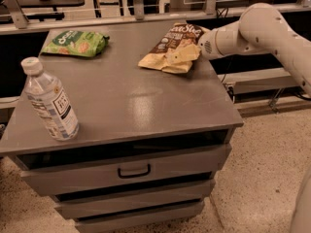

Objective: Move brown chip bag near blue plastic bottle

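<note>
While the bottle [50, 101] stands at the cabinet's [146, 106] front left corner, the chip bag [171, 50] lies near its back right edge, the gripper [199, 44] against it; whether it grips cannot be told.

1 smooth white tubular arm [265, 25], rounded at the elbow; white gripper [204, 42] at the table's [126, 106] far right edge.
</note>
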You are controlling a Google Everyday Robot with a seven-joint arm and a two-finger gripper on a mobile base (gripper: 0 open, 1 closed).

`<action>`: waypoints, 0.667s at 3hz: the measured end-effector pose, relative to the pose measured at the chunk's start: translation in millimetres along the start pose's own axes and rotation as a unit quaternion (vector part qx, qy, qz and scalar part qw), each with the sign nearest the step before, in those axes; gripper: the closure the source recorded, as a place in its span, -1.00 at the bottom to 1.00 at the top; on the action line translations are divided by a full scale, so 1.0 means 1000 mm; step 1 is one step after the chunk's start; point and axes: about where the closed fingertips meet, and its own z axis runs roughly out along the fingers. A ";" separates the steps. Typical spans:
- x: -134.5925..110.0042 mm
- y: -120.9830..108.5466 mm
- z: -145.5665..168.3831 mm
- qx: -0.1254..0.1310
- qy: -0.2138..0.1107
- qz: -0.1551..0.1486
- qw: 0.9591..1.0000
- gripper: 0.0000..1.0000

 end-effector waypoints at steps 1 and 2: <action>-0.008 0.005 0.003 -0.007 -0.010 0.002 1.000 -0.10; -0.018 0.011 -0.004 -0.009 -0.021 -0.016 1.000 0.38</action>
